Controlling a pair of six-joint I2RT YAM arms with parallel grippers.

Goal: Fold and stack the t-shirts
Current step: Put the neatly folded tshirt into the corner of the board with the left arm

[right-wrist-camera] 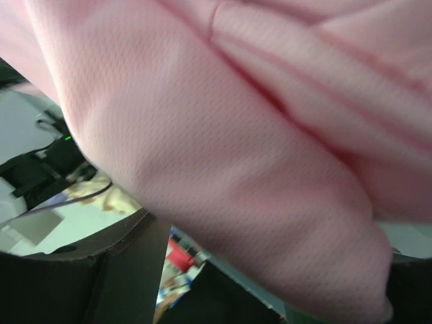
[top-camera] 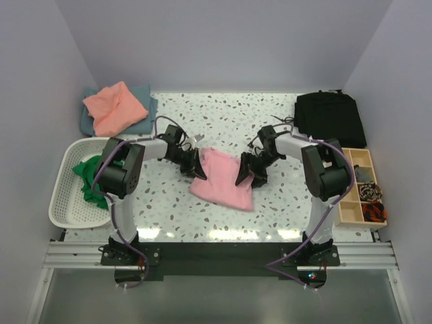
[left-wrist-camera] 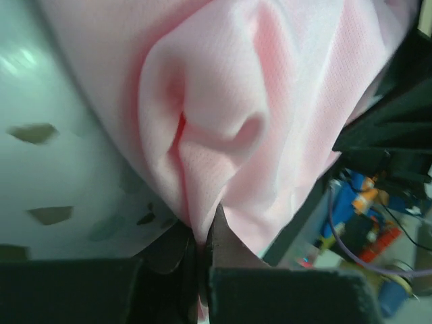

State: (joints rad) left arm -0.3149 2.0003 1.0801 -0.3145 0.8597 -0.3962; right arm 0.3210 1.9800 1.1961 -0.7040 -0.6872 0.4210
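The light pink t-shirt [top-camera: 221, 181] lies between both grippers on the middle of the table. My left gripper [top-camera: 200, 169] is shut on its left edge, and the fingertips [left-wrist-camera: 217, 237] pinch a fold of the pink cloth [left-wrist-camera: 256, 121]. My right gripper [top-camera: 243, 174] is part open at the shirt's right edge. In the right wrist view the pink cloth [right-wrist-camera: 236, 148] drapes over the fingers [right-wrist-camera: 131, 263]. The salmon-orange shirt [top-camera: 113, 108] lies on the grey-blue shirt [top-camera: 144, 94] at the back left. The green shirt [top-camera: 88, 177] lies in a white basket [top-camera: 64, 202].
The white basket stands at the left edge of the table. A black bag [top-camera: 331, 118] lies at the back right. A wooden compartment tray [top-camera: 361, 196] with bundled cloths stands at the right edge. The table [top-camera: 223, 121] is speckled white.
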